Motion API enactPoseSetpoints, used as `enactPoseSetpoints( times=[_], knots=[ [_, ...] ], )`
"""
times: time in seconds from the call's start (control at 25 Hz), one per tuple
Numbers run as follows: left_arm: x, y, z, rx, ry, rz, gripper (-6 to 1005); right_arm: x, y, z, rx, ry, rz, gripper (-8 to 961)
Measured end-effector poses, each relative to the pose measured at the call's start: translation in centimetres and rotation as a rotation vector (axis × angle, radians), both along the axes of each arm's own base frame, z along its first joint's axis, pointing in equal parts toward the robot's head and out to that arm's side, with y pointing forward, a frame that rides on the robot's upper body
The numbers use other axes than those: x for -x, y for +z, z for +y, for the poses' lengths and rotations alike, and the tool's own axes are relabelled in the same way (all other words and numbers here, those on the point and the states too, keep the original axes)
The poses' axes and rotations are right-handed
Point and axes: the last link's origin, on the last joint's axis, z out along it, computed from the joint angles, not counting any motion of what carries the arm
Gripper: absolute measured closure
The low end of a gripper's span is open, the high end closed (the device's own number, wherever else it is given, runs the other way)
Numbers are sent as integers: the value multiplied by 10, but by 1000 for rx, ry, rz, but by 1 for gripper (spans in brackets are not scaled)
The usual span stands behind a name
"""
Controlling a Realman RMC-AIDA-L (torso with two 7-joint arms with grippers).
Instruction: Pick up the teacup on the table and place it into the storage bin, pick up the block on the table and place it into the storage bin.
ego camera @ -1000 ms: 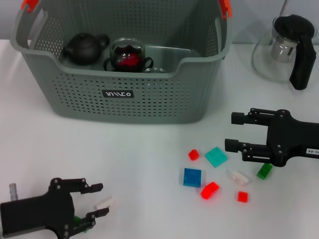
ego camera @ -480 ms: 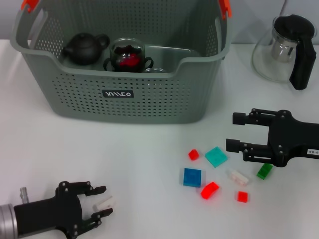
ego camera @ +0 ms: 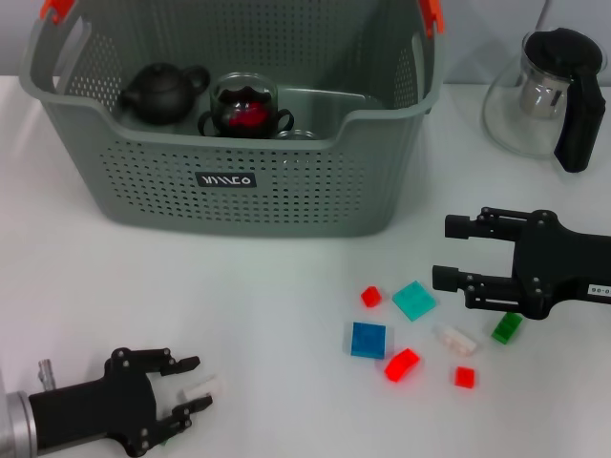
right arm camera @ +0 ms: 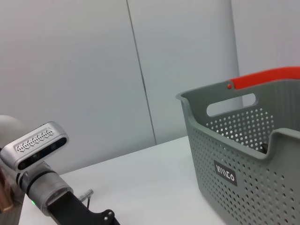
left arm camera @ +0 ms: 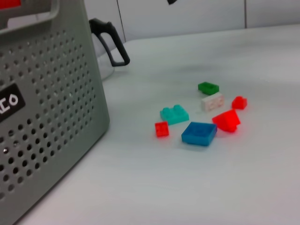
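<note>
Left gripper (ego camera: pixel 191 385), fingers spread, brackets a white block (ego camera: pixel 199 387) lying between them, apparently to pinch it, with the storage bin (ego camera: pixel 239 181) well beyond; right gripper (ego camera: pixel 449 253) hangs spread above the block scatter.

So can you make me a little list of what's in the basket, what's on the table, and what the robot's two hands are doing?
in the storage bin: black teapot; glass teacup with something red inside
loose blocks on the table: blue block, teal block, red blocks, green block, white block
beside the bin: glass pitcher with black handle
left gripper: open, low, around a small white block
right gripper: open, above the loose blocks
</note>
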Motion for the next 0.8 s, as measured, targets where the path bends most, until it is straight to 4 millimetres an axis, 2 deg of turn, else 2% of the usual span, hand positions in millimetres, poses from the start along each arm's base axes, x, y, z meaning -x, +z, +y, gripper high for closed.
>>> enactPoseSetpoints(
  times=[0.36,0.56,0.8],
  knots=[
    [-1,3,4,-9,-2,1,664,-2,1,-2,3,-2,2,213],
    [-3,9,5,-9,2,-18,832,-1,1,-1,2,2,3,213],
    [-15,28,8,24,29,-115,817,0,1,-1,1,2,2,213]
  ],
)
